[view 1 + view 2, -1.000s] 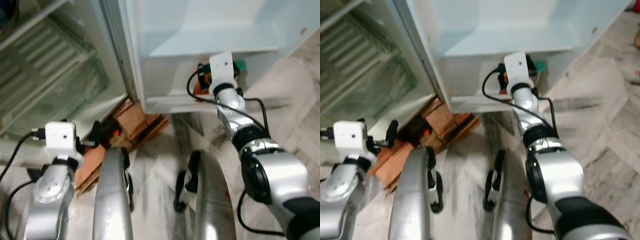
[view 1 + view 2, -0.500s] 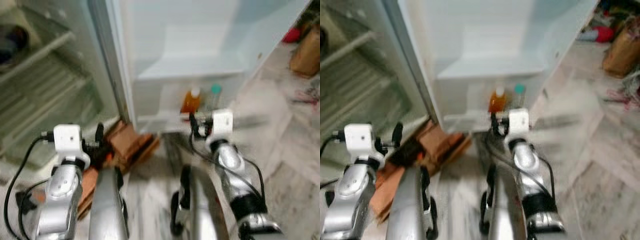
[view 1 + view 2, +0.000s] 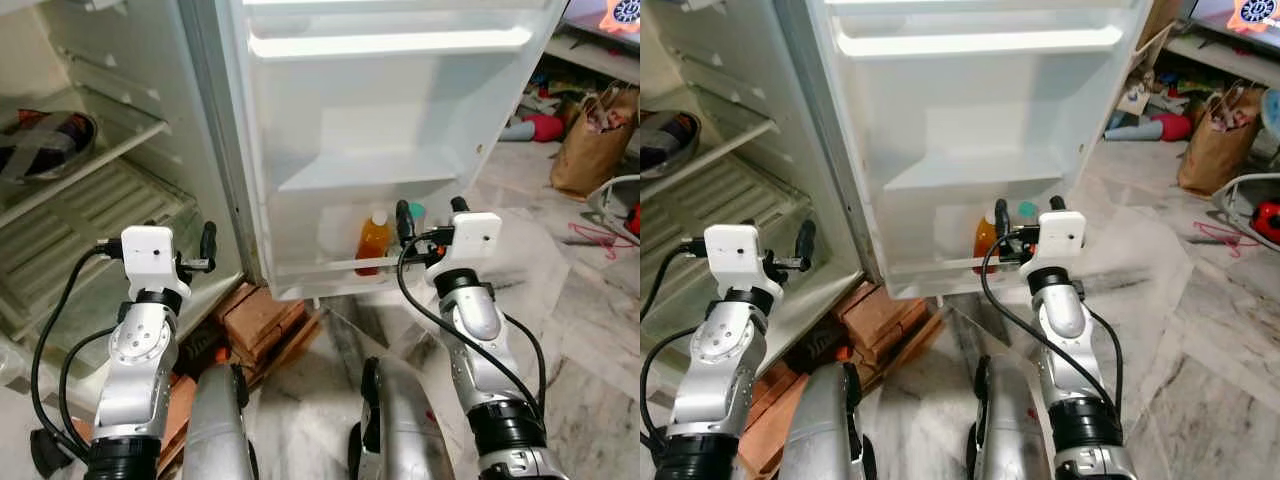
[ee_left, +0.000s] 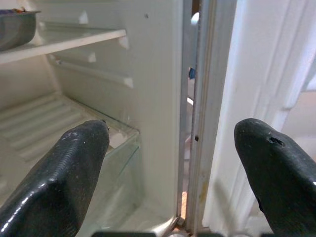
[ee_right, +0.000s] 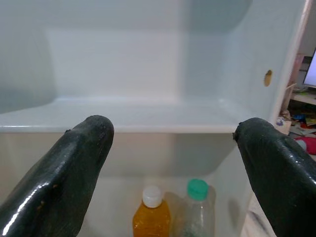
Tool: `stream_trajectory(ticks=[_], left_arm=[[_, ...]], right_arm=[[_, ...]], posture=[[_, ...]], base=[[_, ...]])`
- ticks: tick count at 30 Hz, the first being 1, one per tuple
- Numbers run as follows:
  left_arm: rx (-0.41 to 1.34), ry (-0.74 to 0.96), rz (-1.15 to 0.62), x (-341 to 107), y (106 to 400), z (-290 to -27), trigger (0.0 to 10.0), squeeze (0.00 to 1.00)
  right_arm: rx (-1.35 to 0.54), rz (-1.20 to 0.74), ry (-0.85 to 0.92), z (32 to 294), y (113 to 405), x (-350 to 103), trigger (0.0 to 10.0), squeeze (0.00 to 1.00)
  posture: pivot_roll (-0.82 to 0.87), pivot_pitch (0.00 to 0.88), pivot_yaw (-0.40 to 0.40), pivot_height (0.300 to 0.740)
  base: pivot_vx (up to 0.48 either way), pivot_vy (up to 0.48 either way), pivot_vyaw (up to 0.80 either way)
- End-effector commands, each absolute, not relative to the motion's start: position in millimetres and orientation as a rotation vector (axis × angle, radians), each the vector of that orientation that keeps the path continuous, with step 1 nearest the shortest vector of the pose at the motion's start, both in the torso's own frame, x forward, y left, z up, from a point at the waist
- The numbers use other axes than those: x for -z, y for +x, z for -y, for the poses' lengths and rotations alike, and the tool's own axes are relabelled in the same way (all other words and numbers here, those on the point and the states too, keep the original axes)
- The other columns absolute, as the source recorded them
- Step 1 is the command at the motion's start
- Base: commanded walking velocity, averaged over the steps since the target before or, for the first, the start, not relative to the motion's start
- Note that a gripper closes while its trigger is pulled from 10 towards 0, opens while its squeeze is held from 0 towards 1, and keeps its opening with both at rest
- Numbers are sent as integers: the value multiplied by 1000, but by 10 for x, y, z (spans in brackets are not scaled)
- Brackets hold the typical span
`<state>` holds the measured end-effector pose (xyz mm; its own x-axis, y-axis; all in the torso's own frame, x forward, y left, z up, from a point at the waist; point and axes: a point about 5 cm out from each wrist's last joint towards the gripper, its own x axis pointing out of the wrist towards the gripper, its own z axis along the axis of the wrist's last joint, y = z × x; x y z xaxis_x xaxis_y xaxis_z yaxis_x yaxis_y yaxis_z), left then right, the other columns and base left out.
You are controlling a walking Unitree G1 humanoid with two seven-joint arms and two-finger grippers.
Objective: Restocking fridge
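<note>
White door bin (image 3: 310,270) at 12 o'clock holds an orange bottle (image 3: 373,240) and a green-capped bottle (image 5: 196,207); both grippers, right (image 3: 428,212) and left (image 4: 168,168), fingers wide, empty, face the fridge for restocking.

two bottles (image 3: 374,241), one bowl (image 3: 45,145), one paper bag (image 3: 588,145)

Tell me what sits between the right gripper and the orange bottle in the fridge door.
Nothing: in the right wrist view the open right gripper looks straight at the orange bottle beside the green-capped bottle, with only air between.
</note>
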<state>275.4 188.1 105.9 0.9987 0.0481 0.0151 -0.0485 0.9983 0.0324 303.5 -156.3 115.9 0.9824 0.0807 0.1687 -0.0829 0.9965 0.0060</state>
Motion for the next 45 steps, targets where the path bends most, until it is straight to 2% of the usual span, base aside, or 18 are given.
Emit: stream_trajectory(ticks=[1, 16, 23, 39, 45], left_arm=[[-65, 29, 18, -1034, 2747, -1892, 10000, 0], [-51, 60, -4, -945, 2749, -1909, 10000, 0], [-65, 39, -6, -960, 2672, -1884, 10000, 0], [-14, 72, -2, -971, 2628, -1813, 10000, 0], [-17, 63, 3, -988, 2621, -1793, 10000, 0]], right_arm=[[-69, 165, 19, 1600, 3025, -1183, 10000, 0], [-128, 135, 67, 1389, 3060, -1215, 10000, 0], [-76, 65, 96, 1503, 3020, -1085, 10000, 0], [33, -109, 167, 1631, 2830, -870, 10000, 0], [-37, -199, 229, 1630, 2800, -793, 10000, 0]], posture=[[3, 0, -35, 613], [16, 0, -63, 698], [23, 23, -63, 740], [2, 49, -61, 740], [-1, 62, -64, 740]], base=[[0, 0, 0], [0, 0, 0], [0, 0, 0], [0, 0, 0], [0, -321, 0]])
